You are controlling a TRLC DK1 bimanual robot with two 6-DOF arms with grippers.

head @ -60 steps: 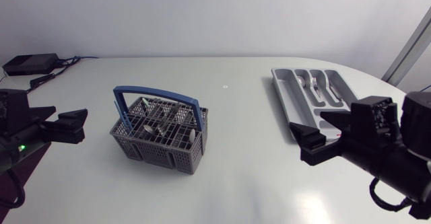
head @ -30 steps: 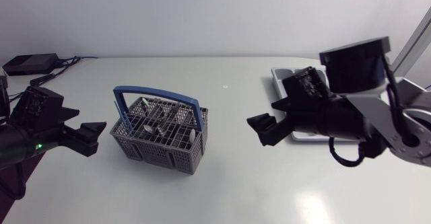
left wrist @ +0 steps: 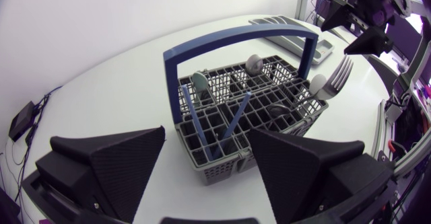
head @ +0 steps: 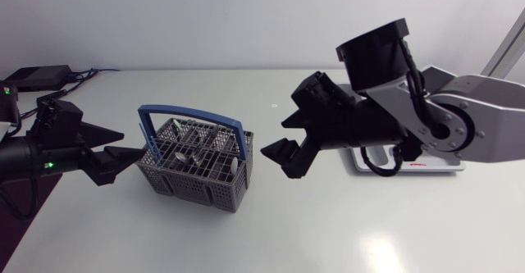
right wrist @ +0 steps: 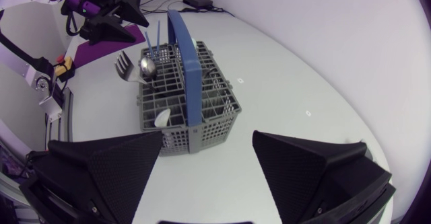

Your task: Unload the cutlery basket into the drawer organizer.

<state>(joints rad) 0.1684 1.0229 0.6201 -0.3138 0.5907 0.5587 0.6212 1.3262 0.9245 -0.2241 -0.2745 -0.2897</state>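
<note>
From above, the cutlery basket stands on the desk between my two arms, its blue handle arched over the top. My left arm comes in low, and my left jaws are just beside the basket's near side wall. My right arm reaches past the middle, with my right jaws near the basket's other side but apart from it. That arm covers most of the drawer organizer, so only its front edge shows there.

My left wrist view shows more of the organizer, lying well beyond the basket. It also shows the left jaws spread wide and holding nothing, with the basket just ahead of them. My right wrist view shows the right jaws equally wide and empty, facing the basket end-on along its handle.

The wrist views make plain what the overhead view blurs, the load itself. I count one fork, two thin blue sticks standing in a corner cell, and four rounded spoon-like heads. More pieces lie lower in the grid, and I cannot count them. There is one basket, one organizer and two arms.
</note>
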